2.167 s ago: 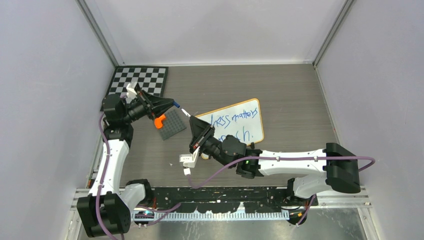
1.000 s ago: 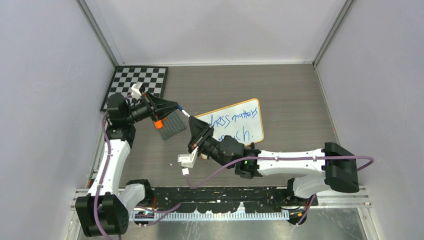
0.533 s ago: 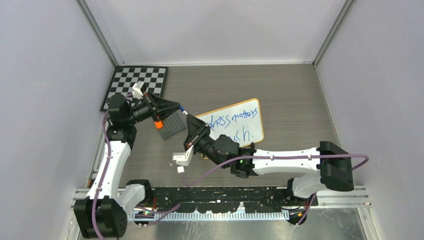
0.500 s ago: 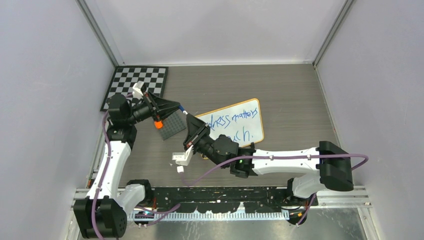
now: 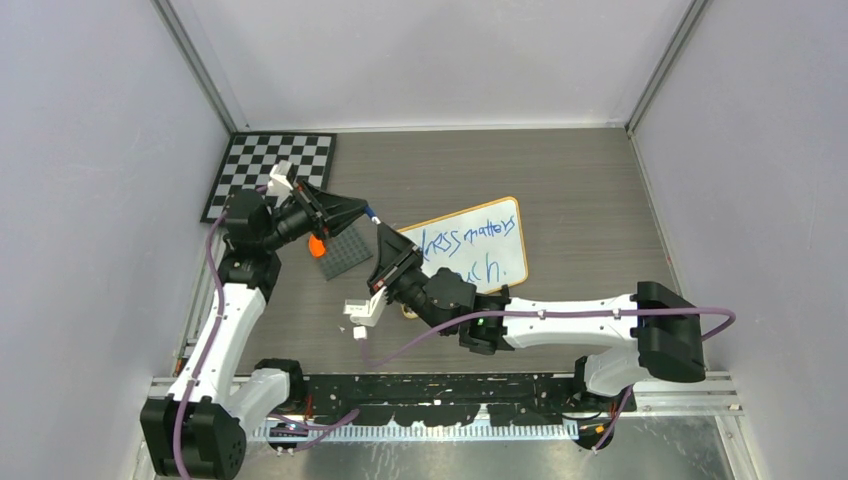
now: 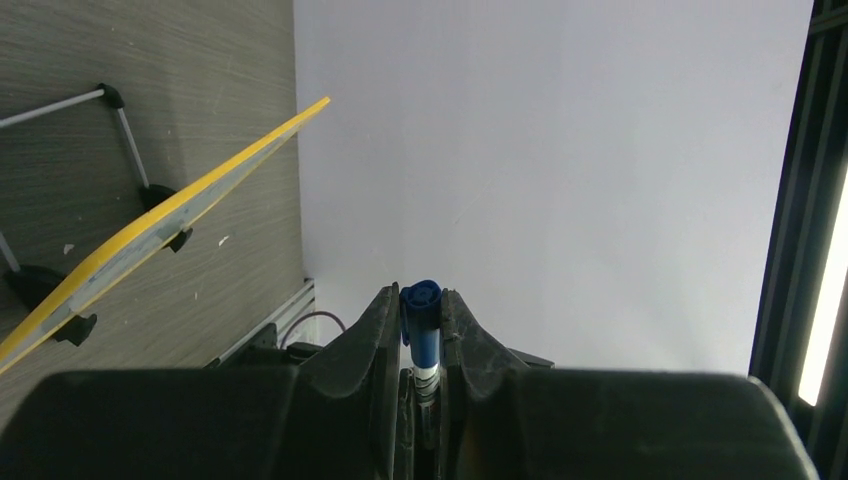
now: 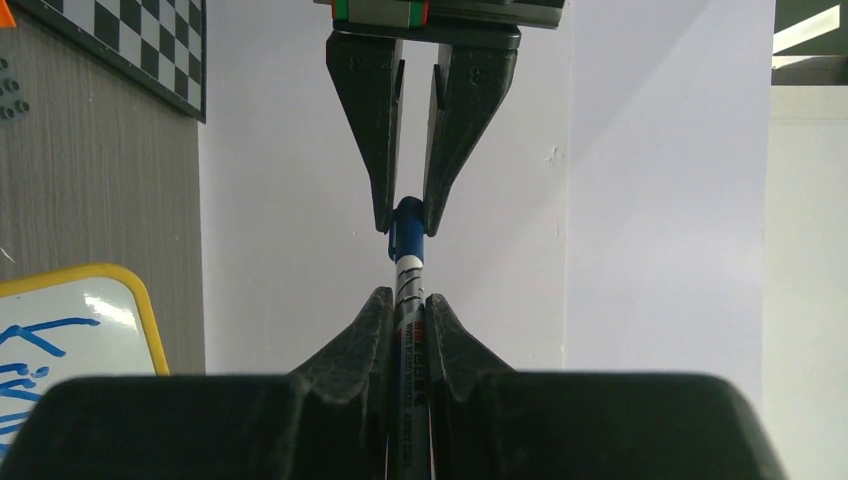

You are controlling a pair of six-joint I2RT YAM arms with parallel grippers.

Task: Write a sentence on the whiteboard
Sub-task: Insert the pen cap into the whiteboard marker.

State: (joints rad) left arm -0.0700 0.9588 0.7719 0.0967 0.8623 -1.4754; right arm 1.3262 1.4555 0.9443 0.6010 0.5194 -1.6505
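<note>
When viewed from above, locate the whiteboard (image 5: 480, 245) flat on the table (image 5: 580, 180), near the middle, turned with the long edge climbing to the right. Find the right fingers (image 5: 392, 258) raised over the whiteboard's left end, hiding part of it. Find the left fingers (image 5: 340, 208) farther left, above the studded plate (image 5: 347, 252), near the whiteboard's far-left corner but not over it.

Note the right fingers clamped on the barrel of a marker (image 7: 408, 292) and the left fingers clamped on its blue cap (image 7: 405, 224), tip facing tip, with the marker bridging both pairs. Seating of the cap on the barrel: cannot tell.

Count one whiteboard, one sentence (image 5: 475, 240) in two lines, one marker, one cap, two pairs of fingers, one studded plate, one checkerboard (image 5: 278, 165) at the table's far-left corner, and one orange piece (image 5: 317, 245) at the plate's left edge.

Identify the whiteboard by its white face, thin light-orange frame and rounded corners. In the left wrist view, look for it edge-on as a yellow strip with small black feet (image 6: 178, 240) beneath. Read the sentence, in blue handwriting, as "…ess matters" above "…ch."; treat the left ends of both lines as hidden behind the right arm (image 5: 560, 320). In the right wrist view, pick out one rounded corner at lower left, carrying the first blue strokes.
</note>
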